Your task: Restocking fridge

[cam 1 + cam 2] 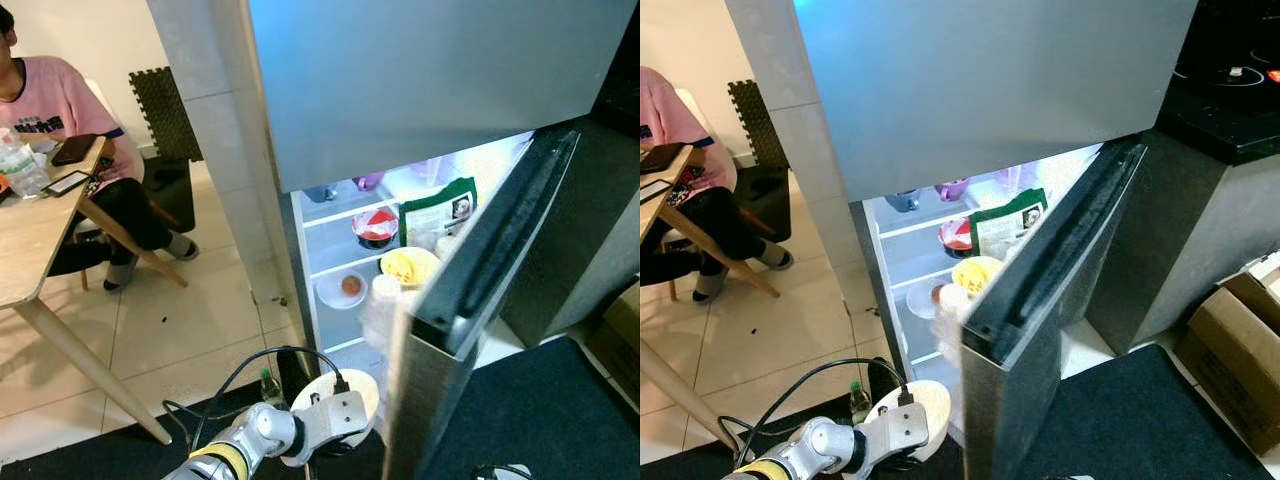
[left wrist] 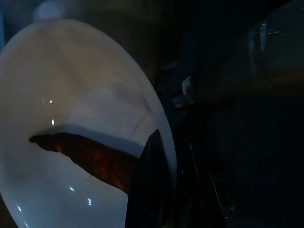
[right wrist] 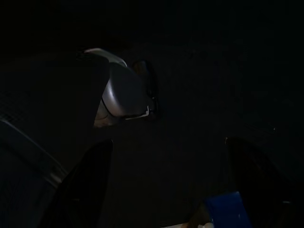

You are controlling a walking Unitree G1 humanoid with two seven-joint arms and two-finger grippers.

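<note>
Your left gripper [image 2: 156, 190] is clamped on a white plate [image 1: 352, 385] at bottom center, below the open fridge [image 1: 420, 260]; can't tell on the right.

One fridge [image 1: 420, 90] with one open door [image 1: 490, 280] holds two bowls [image 1: 376, 228] [image 1: 410, 266], one green bag [image 1: 440, 210] and one plate [image 1: 343, 290] (another plate [image 1: 335, 392] sits below at the arm), while one person [image 1: 60, 110] sits at one worktop [image 1: 30, 240] with two phones [image 1: 74, 149] [image 1: 66, 183].
</note>
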